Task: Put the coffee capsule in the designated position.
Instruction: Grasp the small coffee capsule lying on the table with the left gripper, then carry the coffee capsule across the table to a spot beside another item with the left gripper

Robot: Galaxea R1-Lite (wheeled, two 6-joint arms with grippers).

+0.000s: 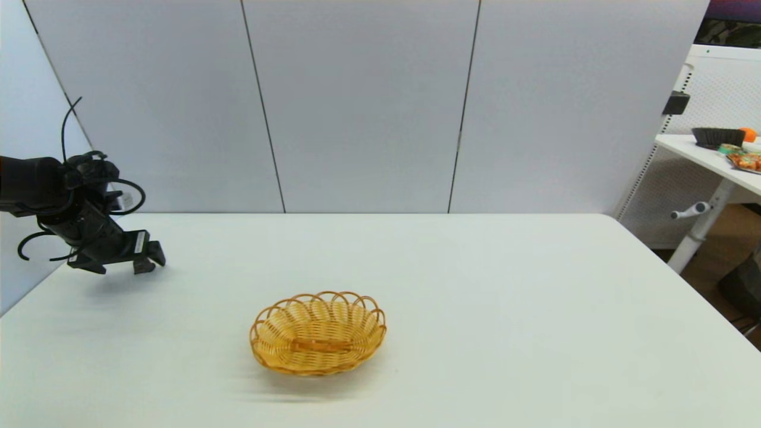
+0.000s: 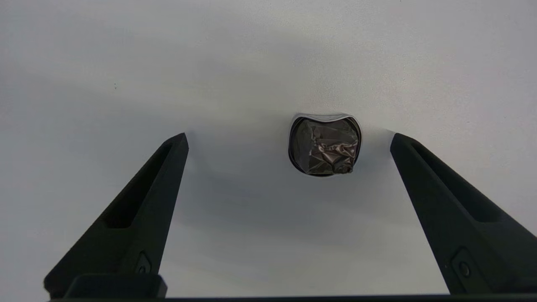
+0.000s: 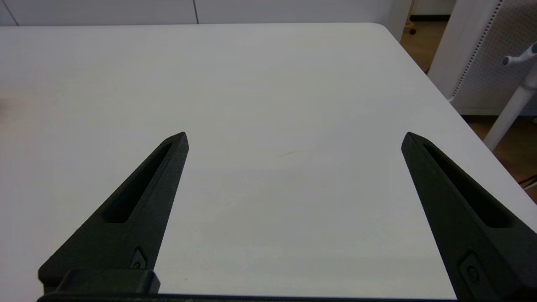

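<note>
The left tool (image 2: 288, 140) hovers spread wide at the surface's (image 1: 475, 285) ten o'clock corner, the capsule (image 2: 324, 145) lying untouched between its fingers. The basket (image 1: 318, 333) sits well apart toward four o'clock. The right tool (image 3: 293, 138), also wide, holds nothing.

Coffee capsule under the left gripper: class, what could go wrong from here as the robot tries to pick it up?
1. The coffee capsule sits off-centre between the open fingers of the left gripper, so closing may push it sideways.
2. Its top looks crumpled, so a hard squeeze might deform it more.
3. The wicker basket sits well away, so a weak grip could drop it in transit.
</note>
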